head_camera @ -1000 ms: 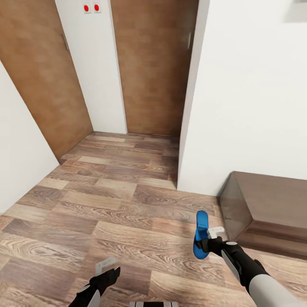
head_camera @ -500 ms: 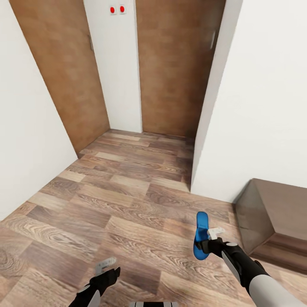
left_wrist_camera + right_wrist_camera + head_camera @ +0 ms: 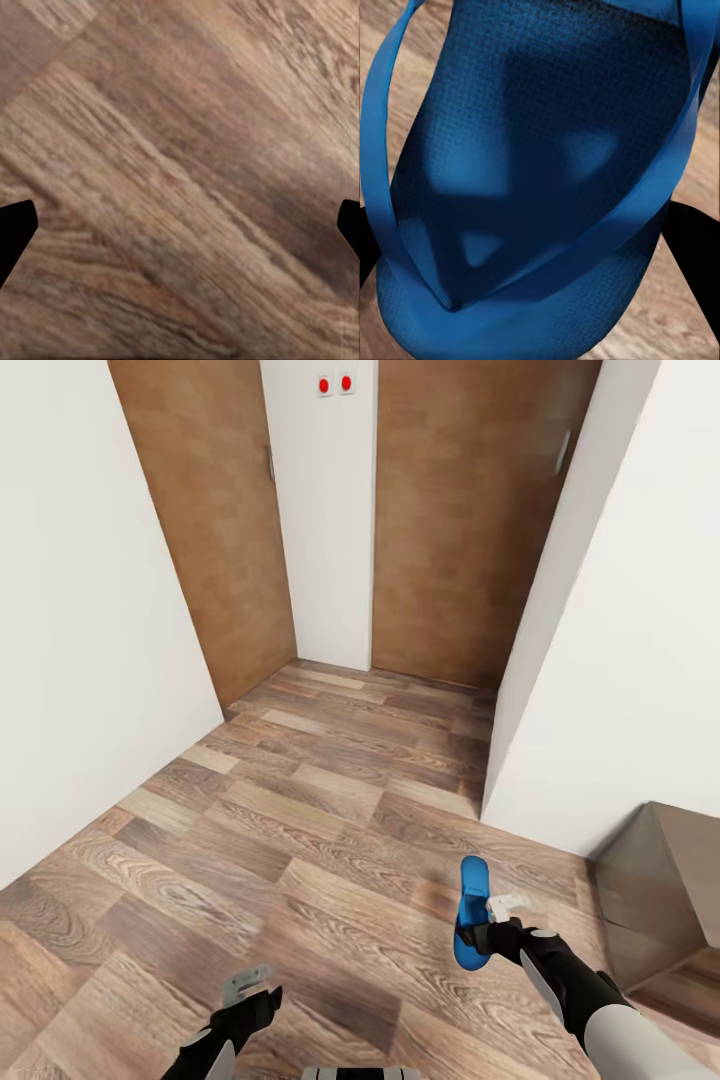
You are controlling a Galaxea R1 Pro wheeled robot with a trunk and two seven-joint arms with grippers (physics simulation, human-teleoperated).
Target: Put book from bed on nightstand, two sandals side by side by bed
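Sandal (image 3: 472, 910) stands clamped in the right gripper (image 3: 480, 932), its two ends showing above and below the fingers. Left gripper (image 3: 250, 988) hangs apart over plank floor (image 3: 330, 830); dark bench (image 3: 665, 880) beyond is cut off.

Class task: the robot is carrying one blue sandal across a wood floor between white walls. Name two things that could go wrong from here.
1. The right claw grips the sandal from one side, most of it sticking out beyond the fingers; it could slip or swing loose.
2. The white wall corner and dark wooden cabinet stand close on the right; turning could knock the sandal against them.
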